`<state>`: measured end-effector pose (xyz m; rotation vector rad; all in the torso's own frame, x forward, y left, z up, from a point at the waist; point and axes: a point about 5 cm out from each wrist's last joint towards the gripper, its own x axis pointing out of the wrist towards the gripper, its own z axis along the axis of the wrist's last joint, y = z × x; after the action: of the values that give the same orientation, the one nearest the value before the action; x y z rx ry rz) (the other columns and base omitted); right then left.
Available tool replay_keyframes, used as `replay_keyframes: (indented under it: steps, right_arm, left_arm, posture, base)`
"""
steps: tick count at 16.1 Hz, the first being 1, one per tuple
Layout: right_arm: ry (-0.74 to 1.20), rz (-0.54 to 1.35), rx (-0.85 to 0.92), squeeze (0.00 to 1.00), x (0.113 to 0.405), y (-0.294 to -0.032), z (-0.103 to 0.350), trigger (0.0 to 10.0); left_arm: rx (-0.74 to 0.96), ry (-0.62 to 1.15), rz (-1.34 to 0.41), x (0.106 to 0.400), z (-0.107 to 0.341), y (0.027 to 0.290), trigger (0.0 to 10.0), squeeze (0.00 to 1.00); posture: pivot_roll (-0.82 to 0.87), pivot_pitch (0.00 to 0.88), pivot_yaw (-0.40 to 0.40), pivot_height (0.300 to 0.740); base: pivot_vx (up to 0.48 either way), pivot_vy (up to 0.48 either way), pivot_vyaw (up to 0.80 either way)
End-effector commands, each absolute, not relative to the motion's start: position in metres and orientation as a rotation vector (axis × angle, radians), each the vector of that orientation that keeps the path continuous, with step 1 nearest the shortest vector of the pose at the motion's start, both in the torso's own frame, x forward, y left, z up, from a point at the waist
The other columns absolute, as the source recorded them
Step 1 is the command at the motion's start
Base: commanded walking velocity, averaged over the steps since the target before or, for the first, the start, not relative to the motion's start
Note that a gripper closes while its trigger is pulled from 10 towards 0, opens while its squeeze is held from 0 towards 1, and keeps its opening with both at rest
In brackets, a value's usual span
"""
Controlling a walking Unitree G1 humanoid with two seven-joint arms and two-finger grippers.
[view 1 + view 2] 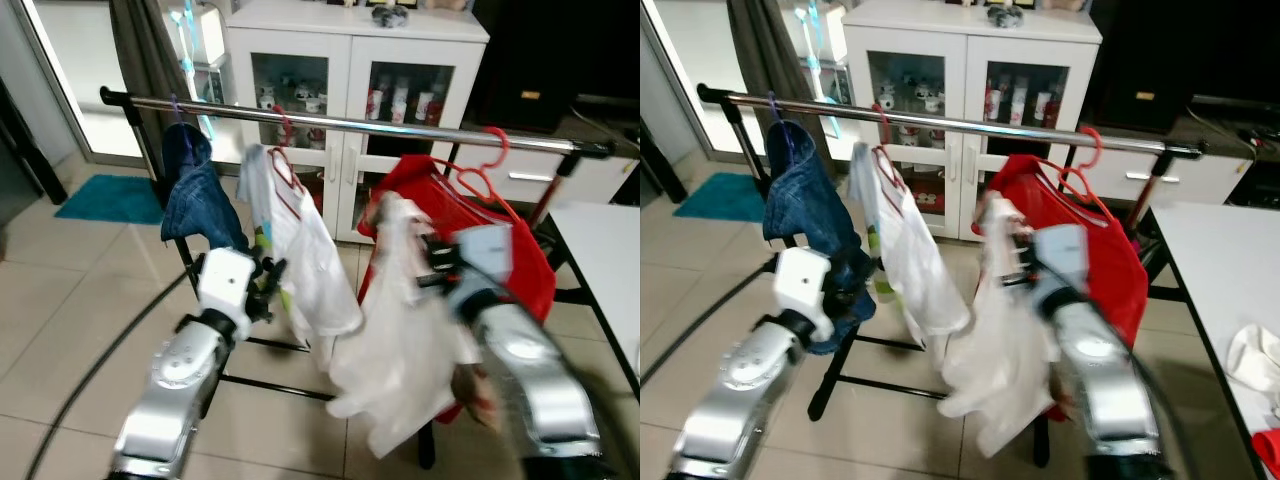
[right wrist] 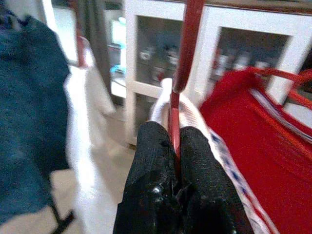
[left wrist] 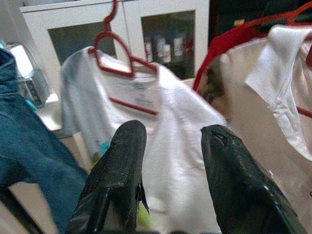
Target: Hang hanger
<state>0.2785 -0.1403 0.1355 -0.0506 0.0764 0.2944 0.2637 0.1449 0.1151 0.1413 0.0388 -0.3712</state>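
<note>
Rail (image 1: pixel 400 127) runs across the scene on a black stand, in front of a white cabinet (image 1: pixel 350 60) with glass doors. Hanging on it, from the robot's left: denim piece (image 1: pixel 195 195), white shirt (image 1: pixel 300 250) on a red hanger hooked over the rail, and red garment (image 1: pixel 500 240) on a red hanger whose hook sits at the rail near its right end.

Right pincer (image 2: pixel 174 146) clenched on the red hanger (image 2: pixel 183 53), fingers (image 2: pixel 151 161) pressed together with the hanger's thin stem pinched between them; hook curves up above the fingertips. This hanger carries a pale white garment (image 1: pixel 400 350) that droops below the right arm, held up between the white shirt and the red garment, below rail level. Hook not on the rail in the eye views; right arm motion-blurred.

Left pincer (image 3: pixel 168 161) released, fingers (image 3: pixel 122 170) spread apart with nothing between them, pointing at the white shirt. In the eye views it sits just beside the shirt's lower left side, near the denim.

White counter (image 1: pixel 600 250) edge at the robot's right, with a bit of white cloth (image 1: pixel 1255 355) on it. Teal mat (image 1: pixel 110 198) on the tiled floor far left.
</note>
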Motion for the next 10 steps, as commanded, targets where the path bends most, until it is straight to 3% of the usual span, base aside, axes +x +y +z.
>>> replay_keyframes:
  steps: [1,10]
  right_arm:
    - [0.014,0.275,-0.055,0.0,0.282,-0.148,0.15,10.0]
    - [-0.017,0.333,-0.071,0.0,0.307,-0.135,0.167,10.0]
  left_arm:
    - [0.137,0.026,-0.386,0.268,0.12,0.14,10.0,0.0]
    - [0.146,0.017,-0.388,0.269,0.122,0.142,10.0,0.0]
  posture:
    - [-0.08,0.0,-0.003,0.74]
    - [-0.07,0.0,-0.006,0.74]
  base:
    - [0.3,0.0,0.0]
    - [0.3,0.0,0.0]
